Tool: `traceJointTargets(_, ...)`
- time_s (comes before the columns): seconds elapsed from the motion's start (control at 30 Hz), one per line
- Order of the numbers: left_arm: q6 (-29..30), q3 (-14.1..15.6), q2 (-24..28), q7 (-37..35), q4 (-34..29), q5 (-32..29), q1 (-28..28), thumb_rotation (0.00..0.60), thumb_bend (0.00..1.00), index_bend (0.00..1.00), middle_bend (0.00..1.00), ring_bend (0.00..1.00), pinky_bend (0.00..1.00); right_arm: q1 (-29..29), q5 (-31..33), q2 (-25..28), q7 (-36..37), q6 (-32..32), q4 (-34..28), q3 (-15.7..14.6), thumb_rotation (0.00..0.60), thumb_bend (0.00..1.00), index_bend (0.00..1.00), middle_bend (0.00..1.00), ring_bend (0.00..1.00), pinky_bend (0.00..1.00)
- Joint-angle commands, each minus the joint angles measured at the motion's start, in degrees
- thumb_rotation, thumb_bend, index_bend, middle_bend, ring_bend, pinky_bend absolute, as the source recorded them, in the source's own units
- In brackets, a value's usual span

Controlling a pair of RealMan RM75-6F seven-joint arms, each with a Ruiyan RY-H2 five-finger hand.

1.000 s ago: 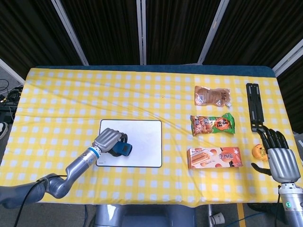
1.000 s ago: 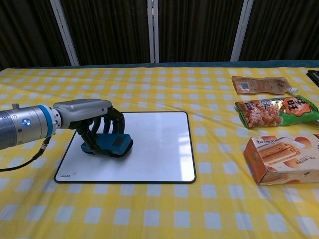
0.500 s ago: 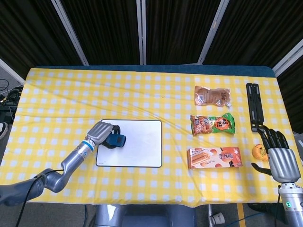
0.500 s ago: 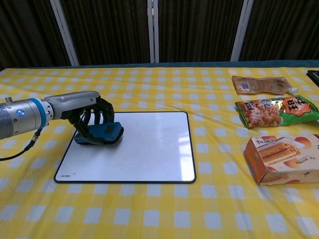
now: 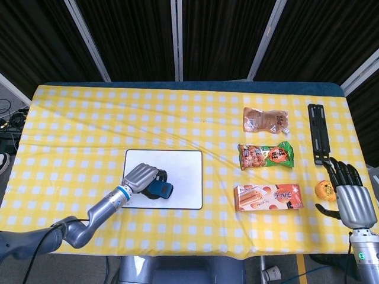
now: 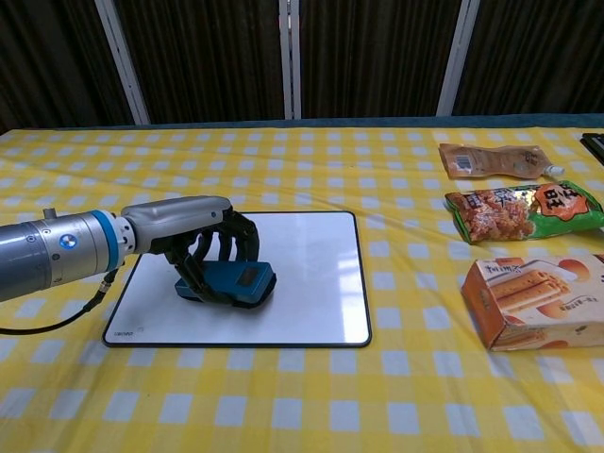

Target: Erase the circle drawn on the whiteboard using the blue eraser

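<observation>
The whiteboard (image 5: 180,168) (image 6: 302,255) lies flat on the yellow checked cloth; its bare surface looks plain white, with no drawn circle visible. My left hand (image 5: 143,177) (image 6: 193,233) grips the blue eraser (image 5: 160,189) (image 6: 231,282) and presses it on the board's lower left part. At the table's right edge my right hand (image 5: 349,195) hangs with its fingers spread and holds nothing; the chest view does not show it.
Right of the board lie a brown pouch (image 5: 265,120) (image 6: 493,160), a green snack bag (image 5: 266,156) (image 6: 524,209) and an orange biscuit box (image 5: 268,197) (image 6: 533,295). A black bar (image 5: 318,134) and a small orange ball (image 5: 324,189) sit near my right hand.
My left hand slid the eraser up toward the board's left edge, then back down and right to the lower left part. The right hand stayed put.
</observation>
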Motion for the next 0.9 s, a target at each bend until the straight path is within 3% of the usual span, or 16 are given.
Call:
traceJointTargets(0.03,-0.2,-0.2,0.1,-0.1,0.7,-0.8,0.1,0.6,0.31,0.58,0.48,0.52,0.53,0.0,0.0,0.1,0.1,0.0,0.0,0.0,0.6,0.0,0.0,0.0,0.0,0.0)
traceJointTargets(0.47,-1.6,-0.5,1.1,-6.1,8.4,-3.1,1.7,0.6,0.31,0.58,0.48,0.52,0.53,0.1,-0.2,0.0,-0.5,0.1,-0.4,0.1,0.6,0.0,0.0,0.0,0.0,0.0)
traceJointTargets(0.9,-0.5,0.7,0.1,-7.7,2.5,1.3,0.4,0.6,0.31,0.58,0.48,0.52,0.53,0.0,-0.1,0.2,-0.2,0.2,-0.4,0.1,0.6,0.0,0.0,0.0,0.0,0.0)
